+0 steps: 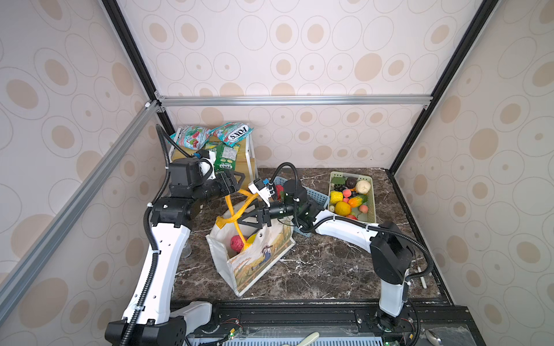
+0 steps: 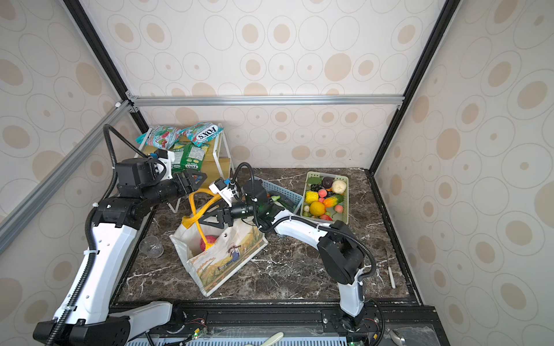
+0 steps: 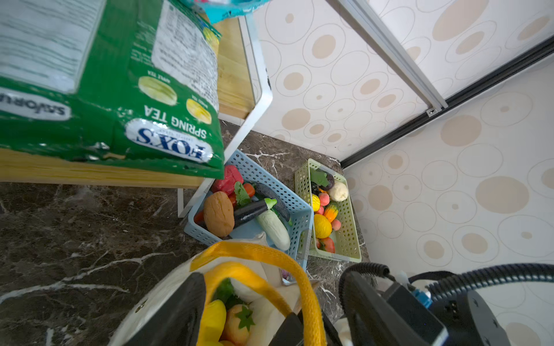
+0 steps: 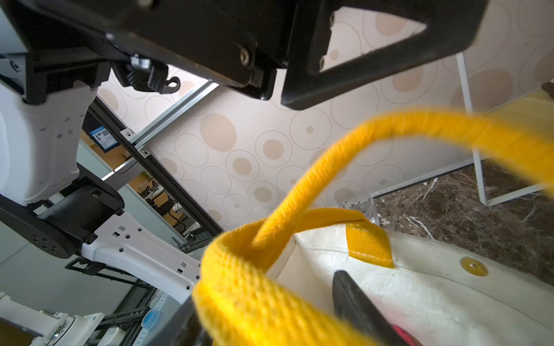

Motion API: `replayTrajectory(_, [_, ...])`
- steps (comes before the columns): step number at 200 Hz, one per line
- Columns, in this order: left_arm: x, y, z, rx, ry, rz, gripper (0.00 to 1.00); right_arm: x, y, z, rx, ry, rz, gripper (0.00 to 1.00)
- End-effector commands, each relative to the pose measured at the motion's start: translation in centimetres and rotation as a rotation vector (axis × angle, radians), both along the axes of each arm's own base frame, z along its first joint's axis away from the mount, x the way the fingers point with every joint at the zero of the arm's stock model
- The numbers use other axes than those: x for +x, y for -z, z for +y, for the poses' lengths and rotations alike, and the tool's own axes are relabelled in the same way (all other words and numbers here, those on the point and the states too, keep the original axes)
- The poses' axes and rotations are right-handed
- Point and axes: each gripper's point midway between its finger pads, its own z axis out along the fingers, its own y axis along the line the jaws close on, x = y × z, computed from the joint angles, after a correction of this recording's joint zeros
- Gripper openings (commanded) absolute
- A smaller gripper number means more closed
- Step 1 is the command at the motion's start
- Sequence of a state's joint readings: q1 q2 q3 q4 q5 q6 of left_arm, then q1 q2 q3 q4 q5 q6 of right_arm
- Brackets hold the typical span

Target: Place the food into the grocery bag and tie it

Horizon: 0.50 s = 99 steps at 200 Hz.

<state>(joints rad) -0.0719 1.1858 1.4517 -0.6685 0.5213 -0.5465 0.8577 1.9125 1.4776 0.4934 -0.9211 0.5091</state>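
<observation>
- Hovering above the bag's mouth, the left gripper [image 1: 238, 181] is seen with its jaws spread wide; nothing is held, though a strap of the yellow handles [image 1: 229, 206] rises between its fingers [image 3: 174, 314].
- The right gripper [image 1: 241, 218] is set at the handles' crossing, jaws parted. The strap lies between them, with a gap beside one finger, so no pinch is shown.
- The grocery bag [image 1: 254, 260] is stood left of centre on the marble top [image 1: 314, 269], mouth open, just in front of the blue basket [image 1: 317, 197].
- A red fruit [image 1: 236, 242] is seen inside the bag; more food [image 1: 343, 208] is left in the green basket [image 1: 372, 194].
</observation>
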Motion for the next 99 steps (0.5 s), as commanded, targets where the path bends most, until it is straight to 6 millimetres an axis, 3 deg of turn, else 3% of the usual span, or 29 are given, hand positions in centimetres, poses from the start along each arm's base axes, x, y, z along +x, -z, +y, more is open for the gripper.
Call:
replayTrajectory(1, [-1.6,1.4,-1.0,0.022,0.096,0.018,0.70,0.5,-1.6,0.1,0.023,0.003,0.005,0.62])
replayTrajectory(24, [-2.2,2.2,-1.3,0.023,0.126,0.021,0.68,1.4,-2.2,0.3,0.009,0.045,0.022,0.62])
replayTrajectory(38, [-2.2,2.9,-0.3,0.057,0.074,0.042,0.72,1.7,-1.9,0.5,-0.021,0.049,0.033,0.62])
replayTrajectory(47, [-2.3,3.7,0.9,0.099,0.008,0.077,0.77,1.8,-1.4,0.4,-0.040,0.055,0.047,0.62])
replayTrajectory(68, [-2.7,6.4,3.7,0.185,-0.114,0.174,0.77,1.6,-0.4,-0.1,-0.090,0.046,0.084,0.62])
replayTrajectory(99, [-2.1,10.1,4.0,0.198,-0.119,0.222,0.74,0.7,0.9,-1.3,-0.189,0.032,0.098,0.61])
